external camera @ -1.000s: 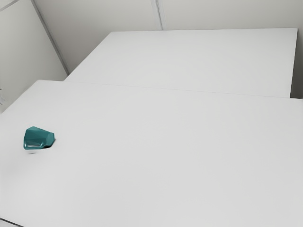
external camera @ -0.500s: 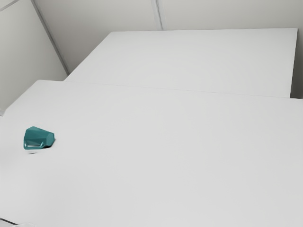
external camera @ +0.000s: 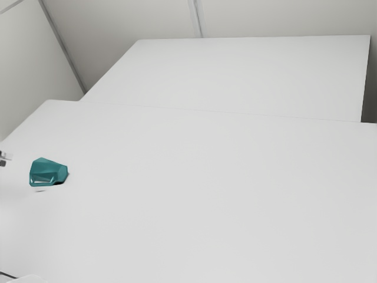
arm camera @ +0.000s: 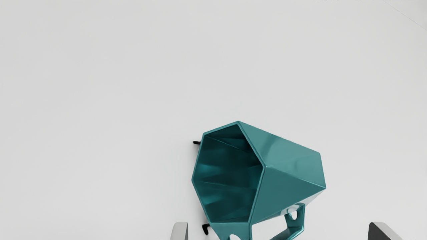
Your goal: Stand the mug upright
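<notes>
Gripper (external camera: 5, 158) spread wide; at the exterior view's left edge, near the sideways mug (arm camera: 287, 173)

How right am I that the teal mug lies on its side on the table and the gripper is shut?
The gripper is not shut: the wrist view shows it open, its two fingers standing wide apart. The teal mug does lie on its side on the table.

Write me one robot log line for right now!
mug: lying on its side on the table | gripper: open, near the mug, not holding it | goal: mug upright, not yet done
</notes>
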`<action>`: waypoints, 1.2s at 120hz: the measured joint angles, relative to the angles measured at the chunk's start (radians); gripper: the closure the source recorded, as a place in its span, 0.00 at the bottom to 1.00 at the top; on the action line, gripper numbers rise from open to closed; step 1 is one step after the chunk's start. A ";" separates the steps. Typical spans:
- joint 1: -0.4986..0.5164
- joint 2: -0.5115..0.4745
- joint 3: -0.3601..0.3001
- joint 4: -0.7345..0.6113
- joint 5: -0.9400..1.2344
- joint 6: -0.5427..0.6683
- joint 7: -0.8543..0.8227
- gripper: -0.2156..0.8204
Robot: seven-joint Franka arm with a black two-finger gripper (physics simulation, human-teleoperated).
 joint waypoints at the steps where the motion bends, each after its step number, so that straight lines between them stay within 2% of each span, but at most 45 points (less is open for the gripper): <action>1: 0.001 0.002 0.000 0.001 -0.003 -0.004 0.001 0.23; 55: 0.019 0.086 -0.002 0.023 -0.114 -0.132 0.032 0.23; 96: 0.011 0.154 -0.019 0.081 -0.123 -0.150 0.045 0.23; 144: 0.004 0.163 -0.060 0.081 -0.124 -0.149 0.052 0.23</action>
